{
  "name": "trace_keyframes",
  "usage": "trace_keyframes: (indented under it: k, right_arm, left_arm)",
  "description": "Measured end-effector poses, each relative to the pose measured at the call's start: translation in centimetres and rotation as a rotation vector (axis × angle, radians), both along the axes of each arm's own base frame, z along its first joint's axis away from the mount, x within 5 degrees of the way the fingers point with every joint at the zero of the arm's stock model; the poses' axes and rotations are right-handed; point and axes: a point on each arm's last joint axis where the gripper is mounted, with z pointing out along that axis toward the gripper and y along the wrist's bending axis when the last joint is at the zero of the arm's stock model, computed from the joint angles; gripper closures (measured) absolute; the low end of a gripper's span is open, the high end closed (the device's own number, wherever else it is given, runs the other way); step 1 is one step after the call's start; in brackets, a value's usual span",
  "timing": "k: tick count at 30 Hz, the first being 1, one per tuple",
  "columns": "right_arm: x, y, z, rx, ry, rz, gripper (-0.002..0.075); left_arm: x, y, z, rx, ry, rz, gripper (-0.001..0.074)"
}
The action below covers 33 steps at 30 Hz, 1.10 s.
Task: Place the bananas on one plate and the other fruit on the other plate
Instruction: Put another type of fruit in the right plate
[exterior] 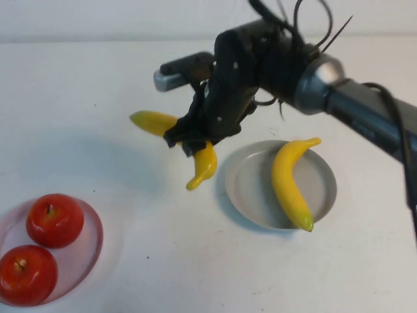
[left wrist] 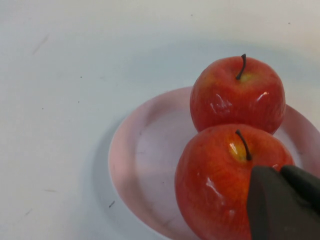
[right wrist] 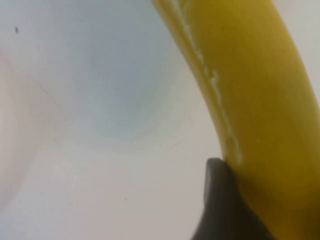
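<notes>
White tabletop (exterior: 98, 130), plain and matte, pale wall strip behind it.

Right gripper (exterior: 192, 140): jaws clamped on a banana (exterior: 199, 163) at its middle, just beside the grey-blue plate (exterior: 251, 189) on its left side. Held banana looks lifted off the table; one end sticks out away from the plate, the other end hangs down toward the plate's left rim. Right wrist view confirms it: one dark finger (right wrist: 220, 205) pressed against the yellow skin, table below.

Right arm (exterior: 365, 111) runs in from the right, passing over the far edge of the grey-blue plate.

Second banana (exterior: 290, 182) lies inside the grey-blue plate, curved, stem end on the far rim, other tip overhanging the near rim.

Left gripper (left wrist: 285, 205): only a dark finger part shows in the left wrist view, close over the nearer apple (left wrist: 225, 185). Its jaws are shut on nothing; cannot tell whether it touches the apple. Not in sight from the high view.

Pale pink plate (exterior: 91, 251) sits well apart from the grey-blue plate, to its left and nearer the robot. Both red apples on it, touching each other: farther apple (exterior: 55, 220) and the nearer one.
</notes>
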Motion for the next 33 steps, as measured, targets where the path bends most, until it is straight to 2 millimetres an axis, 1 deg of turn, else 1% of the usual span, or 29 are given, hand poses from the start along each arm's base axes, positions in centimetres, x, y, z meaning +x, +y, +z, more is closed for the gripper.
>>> trace_keyframes:
  k: [1, 3, 5, 6, 7, 12, 16, 19, 23, 25, 30, 33]
  right_arm:
    - [-0.4, -0.5, 1.6, 0.010, -0.015, -0.040, 0.0407]
    - [-1.0, -1.7, 3.9, 0.026, -0.035, -0.099, 0.0407]
    - [-1.7, -3.0, 5.3, 0.042, -0.026, -0.161, 0.0407]
    - [-1.9, -3.8, 5.4, 0.040, -0.016, -0.187, 0.0407]
    - [-2.1, -4.5, 5.2, 0.034, -0.002, -0.209, 0.0407]
    - [-2.7, -7.1, 1.9, 0.002, 0.066, -0.308, 0.0407]
    - [-3.0, -8.2, -0.9, -0.033, 0.138, -0.365, 0.0407]
    - [-3.0, -8.3, -2.3, -0.044, 0.179, -0.390, 0.0407]
    - [-2.9, -8.1, -3.4, -0.054, 0.212, -0.400, 0.0407]
    - [-2.9, -8.0, -3.9, -0.058, 0.225, -0.401, 0.0392]
    - [-2.8, -8.0, -4.5, -0.072, 0.240, -0.403, 0.0288]
    - [-2.9, -8.0, -4.5, -0.075, 0.246, -0.403, 0.0258]
  left_arm:
    - [0.0, 0.0, 0.0, 0.000, 0.000, 0.000, 0.0731]
    - [0.0, 0.0, 0.0, 0.000, 0.000, 0.000, 0.0731]
    - [0.0, 0.0, 0.0, 0.000, 0.000, 0.000, 0.0731]
    - [0.0, 0.0, 0.0, 0.000, 0.000, 0.000, 0.0731]
    - [0.0, 0.0, 0.0, 0.001, 0.000, 0.000, 0.0731]
    - [0.0, 0.0, 0.0, 0.003, 0.000, -0.001, 0.0731]
    - [0.0, 0.0, 0.0, 0.003, 0.000, -0.001, 0.0731]
    - [0.0, 0.0, 0.0, 0.004, 0.000, -0.001, 0.0731]
    - [0.0, 0.0, 0.0, 0.004, 0.000, -0.001, 0.0731]
    - [0.0, 0.0, 0.0, 0.004, 0.000, -0.001, 0.0731]
    - [0.0, 0.0, 0.0, 0.004, 0.000, -0.001, 0.0731]
    - [0.0, 0.0, 0.0, 0.004, 0.000, -0.001, 0.0731]
